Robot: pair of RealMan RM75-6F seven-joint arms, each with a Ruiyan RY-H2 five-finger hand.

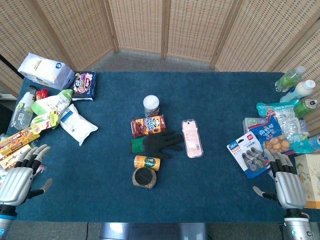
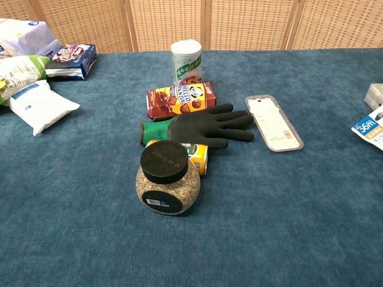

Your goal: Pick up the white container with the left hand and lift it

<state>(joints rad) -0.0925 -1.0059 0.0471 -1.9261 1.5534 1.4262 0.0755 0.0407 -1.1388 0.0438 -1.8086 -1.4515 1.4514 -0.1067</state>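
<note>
The white container (image 1: 151,105) is a small upright tub with a white lid and a green-and-red label, standing mid-table behind a red snack box; the chest view shows the container (image 2: 186,61) at the top centre. My left hand (image 1: 21,176) hovers at the table's near left corner, far from it, fingers spread and holding nothing. At the near right corner hovers my right hand (image 1: 286,182), also spread and empty. Neither hand appears in the chest view.
In front of the container lie a red Hello Panda box (image 1: 148,125), a black-and-green glove (image 1: 157,142), a yellow can (image 1: 146,162) and a black-lidded jar (image 1: 144,177). A pink flat pack (image 1: 192,138) lies to the right. Snack bags (image 1: 55,107) crowd the left edge, bottles and packets (image 1: 280,130) the right.
</note>
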